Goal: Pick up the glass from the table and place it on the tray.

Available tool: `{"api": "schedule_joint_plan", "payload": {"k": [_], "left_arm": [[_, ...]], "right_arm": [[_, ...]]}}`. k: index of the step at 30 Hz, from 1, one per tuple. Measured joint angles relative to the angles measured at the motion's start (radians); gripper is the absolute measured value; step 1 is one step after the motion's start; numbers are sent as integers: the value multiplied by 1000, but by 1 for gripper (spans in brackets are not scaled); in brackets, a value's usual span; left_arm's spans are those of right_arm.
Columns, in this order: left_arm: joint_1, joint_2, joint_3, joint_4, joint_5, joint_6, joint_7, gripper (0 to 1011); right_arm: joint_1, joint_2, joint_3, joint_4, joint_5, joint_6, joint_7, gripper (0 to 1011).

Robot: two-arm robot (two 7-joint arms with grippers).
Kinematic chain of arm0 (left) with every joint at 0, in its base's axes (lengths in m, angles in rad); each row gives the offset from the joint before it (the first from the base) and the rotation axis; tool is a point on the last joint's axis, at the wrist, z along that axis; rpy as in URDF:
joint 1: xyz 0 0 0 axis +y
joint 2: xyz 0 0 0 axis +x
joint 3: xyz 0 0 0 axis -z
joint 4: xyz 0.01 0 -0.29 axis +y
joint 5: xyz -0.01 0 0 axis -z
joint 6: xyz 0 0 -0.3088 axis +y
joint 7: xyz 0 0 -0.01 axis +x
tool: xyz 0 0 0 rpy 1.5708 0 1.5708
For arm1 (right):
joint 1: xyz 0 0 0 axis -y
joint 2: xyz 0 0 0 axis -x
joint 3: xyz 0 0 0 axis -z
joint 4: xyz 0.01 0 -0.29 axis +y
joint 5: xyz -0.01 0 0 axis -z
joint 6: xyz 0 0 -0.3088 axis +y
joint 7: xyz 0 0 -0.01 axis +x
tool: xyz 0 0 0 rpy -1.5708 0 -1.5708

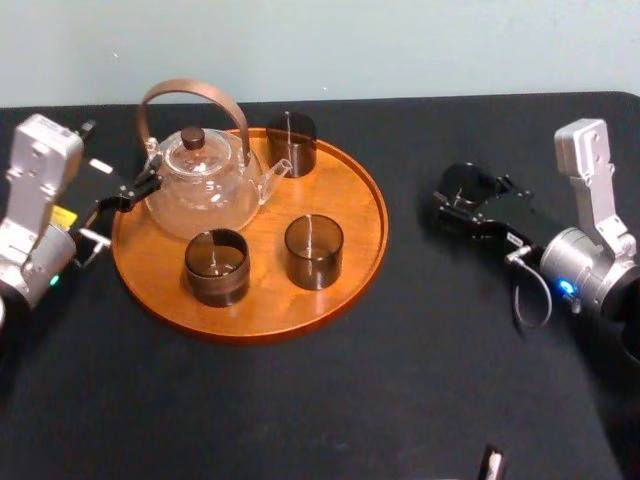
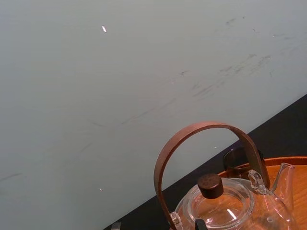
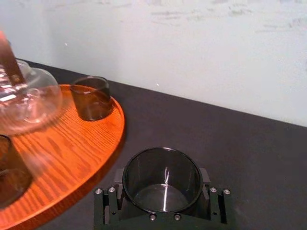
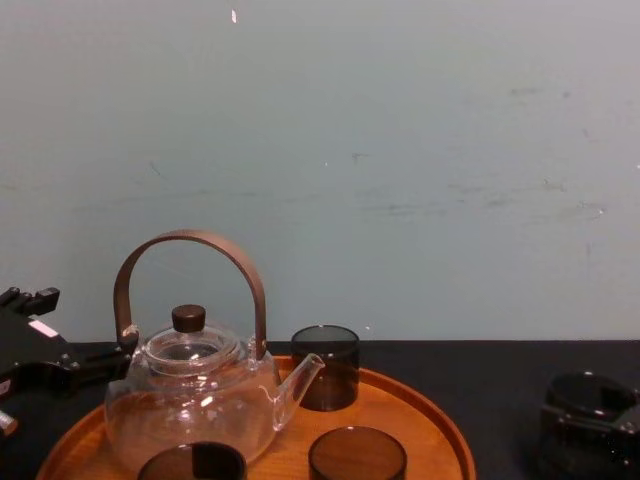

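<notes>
Currently the right gripper is clamped on the glass, one finger pressed against each side of its wall, glass upright with the mouth facing up. It sits over the table, well off the tray's right rim, not on the tray. Can't tell from these views whether the glass base touches the table or is lifted just clear of it. The tray carries a clear teapot with a brown arched handle, plus three more dark glasses: one at the back beside the spout, two in front. The left gripper is parked at the tray's left rim, just beside the teapot, holding nothing; fully open.
</notes>
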Motion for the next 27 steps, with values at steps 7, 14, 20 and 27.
{"api": "schedule_joint_plan", "payload": {"k": [7, 14, 20, 27], "left_arm": [[0, 0, 0, 0, 0, 0, 0, 1001], [0, 0, 0, 0, 0, 0, 0, 1001], [0, 0, 0, 0, 0, 0, 0, 1001], [0, 0, 0, 0, 0, 0, 0, 1001]], "right_arm": [[-22, 18, -9, -83, 20, 29, 4, 904], [-31, 32, -31, -152, 23, 50, 0, 904], [-14, 34, -56, -165, 25, 57, 5, 905], [28, 23, -87, -131, 20, 55, 12, 905]]}}
